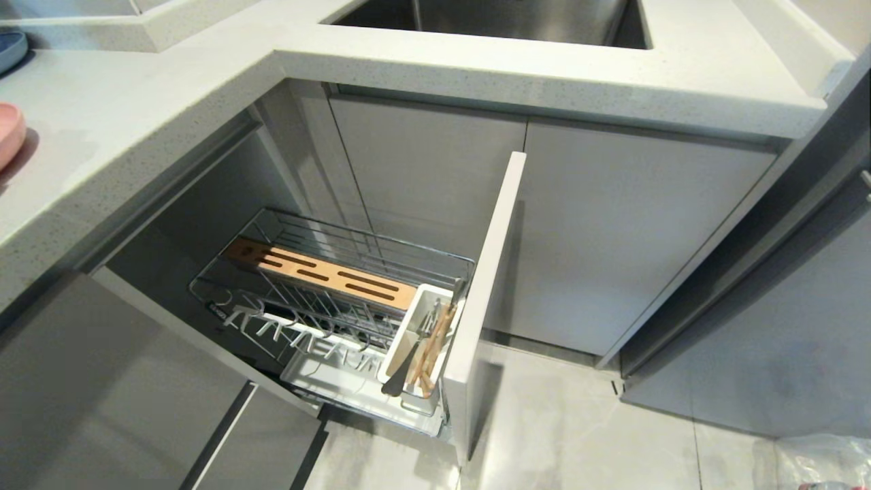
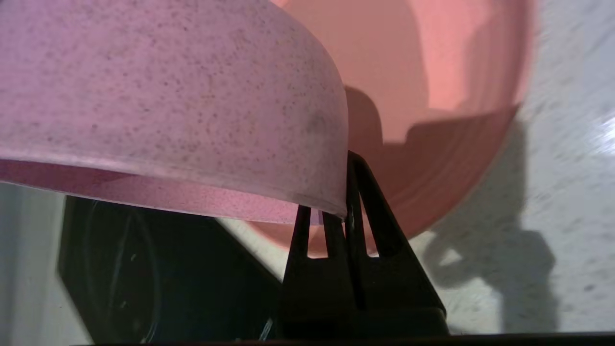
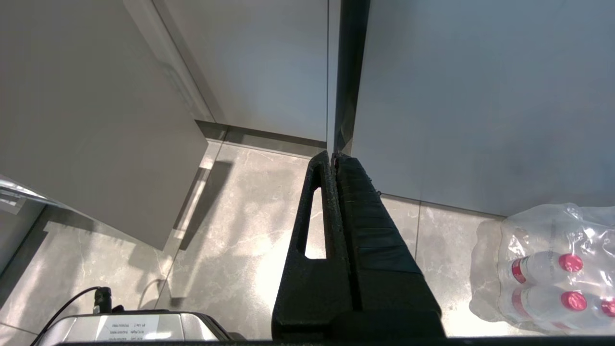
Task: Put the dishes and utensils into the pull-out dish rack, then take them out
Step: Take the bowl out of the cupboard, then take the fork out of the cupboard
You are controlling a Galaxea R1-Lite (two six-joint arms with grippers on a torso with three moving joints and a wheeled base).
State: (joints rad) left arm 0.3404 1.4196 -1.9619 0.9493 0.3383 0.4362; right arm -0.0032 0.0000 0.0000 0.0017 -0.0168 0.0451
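Left gripper (image 2: pixel 347 211): matte black, tapered fingers with slot cutouts. Right gripper (image 3: pixel 335 156): same black, one slotted finger (image 3: pixel 314 211), one ribbed.

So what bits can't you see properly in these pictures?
- Plate, head view: only a pink sliver shows; the picture's left edge cuts it off.
- Left gripper, head view: outside the picture. Its wrist view shows it shut on the bowl's rim.
- Bowl, left wrist view: the picture's edges cut most of it off.
- Fork and chopsticks, head view: lower ends hidden inside the white holder.
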